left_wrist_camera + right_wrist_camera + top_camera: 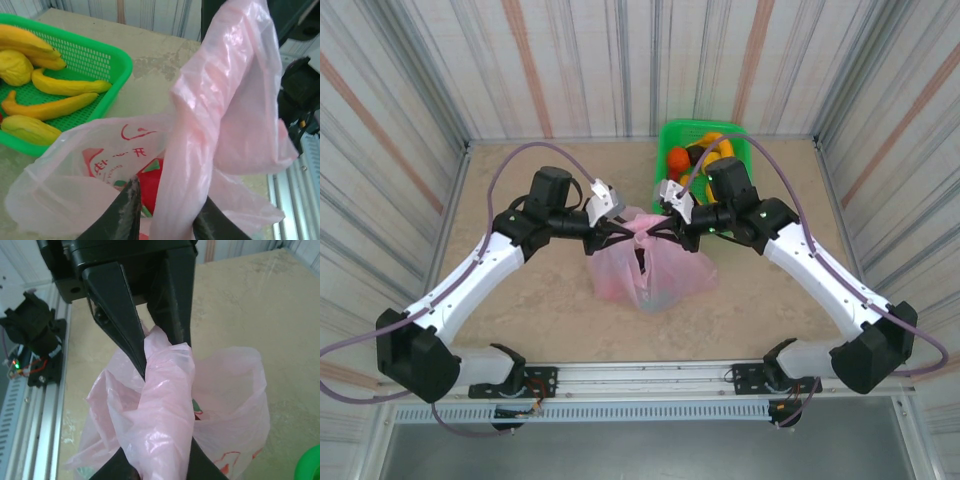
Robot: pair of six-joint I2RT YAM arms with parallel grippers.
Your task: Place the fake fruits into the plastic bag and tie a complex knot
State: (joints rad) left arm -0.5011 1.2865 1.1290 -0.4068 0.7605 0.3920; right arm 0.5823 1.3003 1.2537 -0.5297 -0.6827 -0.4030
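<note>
1. Walls (570, 60): corrugated metal sheet, grey with brownish stripes, closing in the far side and both flanks.
2. Surface: beige mottled stone-look tabletop (520, 300), matte. A metal rail (640, 372) runs along the near edge at my arm bases.
3. The thin translucent pink plastic bag with red print (665, 275) sits mid-table, body slumped, with the top film drawn up into a bunch.
4. My left claw (169, 200) is clamped on a twisted strip of bag film. My right claw (157, 462) is clamped on another strip. The tips almost meet above the bag's mouth.
5. A red piece (150, 187) shows through the film, inside the bag.
6. The rigid bright green mesh plastic basket (745, 135) sits just beyond the bag, slightly right of centre. Glossy yellow plastic bananas (65, 87) and an orange piece (677, 157) lie in it.
</note>
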